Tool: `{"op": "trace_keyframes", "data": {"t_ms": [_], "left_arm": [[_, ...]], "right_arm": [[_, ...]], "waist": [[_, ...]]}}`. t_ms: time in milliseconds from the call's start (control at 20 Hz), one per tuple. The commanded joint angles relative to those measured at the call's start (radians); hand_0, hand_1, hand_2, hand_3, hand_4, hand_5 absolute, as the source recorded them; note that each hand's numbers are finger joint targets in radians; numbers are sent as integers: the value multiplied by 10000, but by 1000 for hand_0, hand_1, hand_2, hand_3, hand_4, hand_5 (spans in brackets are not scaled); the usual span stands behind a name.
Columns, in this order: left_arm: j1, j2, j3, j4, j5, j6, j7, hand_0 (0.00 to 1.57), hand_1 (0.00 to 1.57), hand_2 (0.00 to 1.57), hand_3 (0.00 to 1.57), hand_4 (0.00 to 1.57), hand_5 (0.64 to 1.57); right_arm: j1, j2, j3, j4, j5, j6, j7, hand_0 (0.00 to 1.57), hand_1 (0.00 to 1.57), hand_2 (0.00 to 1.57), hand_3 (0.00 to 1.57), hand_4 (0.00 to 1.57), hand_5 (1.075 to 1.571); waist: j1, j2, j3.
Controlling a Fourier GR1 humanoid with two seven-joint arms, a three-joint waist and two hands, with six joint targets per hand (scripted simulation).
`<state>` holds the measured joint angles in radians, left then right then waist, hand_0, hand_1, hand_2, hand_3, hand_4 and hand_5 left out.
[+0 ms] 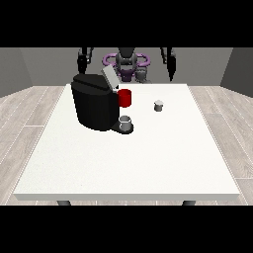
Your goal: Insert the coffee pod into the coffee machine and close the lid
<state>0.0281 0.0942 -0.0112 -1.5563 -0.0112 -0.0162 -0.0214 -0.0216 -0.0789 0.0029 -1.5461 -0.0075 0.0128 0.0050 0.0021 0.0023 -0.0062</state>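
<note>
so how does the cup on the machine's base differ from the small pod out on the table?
The grey cup sits on the coffee machine base; the coffee pod stands apart on the bare table. The cup looks larger and darker; the pod is smaller with a pale top. Both stand upright.

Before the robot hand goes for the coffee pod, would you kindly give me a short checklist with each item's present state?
1. Coffee pod standing free on the table: ok.
2. Coffee machine lid raised for insertion: ok.
3. Path from pod to machine free of things: ok.
4. Grey cup seated under the spout: ok.
5. Robot hand at the view's right positioned near the pod: not ok, it hangs at the table's far edge.
6. That hand's fingers open: cannot tell.
</note>
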Motion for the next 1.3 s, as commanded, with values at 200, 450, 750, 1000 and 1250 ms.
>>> {"op": "trace_keyframes", "data": {"t_ms": [200,450,750,1000,1250], "left_arm": [[-469,-491,-535,-193,134,-363,-64,0,0,0,0,713,1571],[-597,-136,-602,681,-293,-847,-1291,0,0,0,0,661,1571],[-1150,1311,-209,1043,-1220,-1008,111,0,0,0,0,330,1571],[-2586,1801,-47,2016,-2323,-465,-43,0,0,0,0,0,1571],[-3303,2757,509,3654,-2787,-664,-618,0,0,0,0,0,1571]], "right_arm": [[219,-213,-564,551,-417,382,-549,0,0,0,0,328,1571],[177,527,-576,241,-721,-54,-1102,0,0,0,0,324,1571],[225,488,-333,256,-458,19,-1256,0,0,0,0,367,1571],[-729,396,-542,632,-655,348,-2259,0,0,0,0,288,1571],[-1097,666,-234,192,-193,-384,-1518,0,0,0,0,419,1571]], "waist": [[-205,-271,65],[-507,-85,61],[-651,70,63],[-1136,1448,68],[-1467,1902,55]]}}
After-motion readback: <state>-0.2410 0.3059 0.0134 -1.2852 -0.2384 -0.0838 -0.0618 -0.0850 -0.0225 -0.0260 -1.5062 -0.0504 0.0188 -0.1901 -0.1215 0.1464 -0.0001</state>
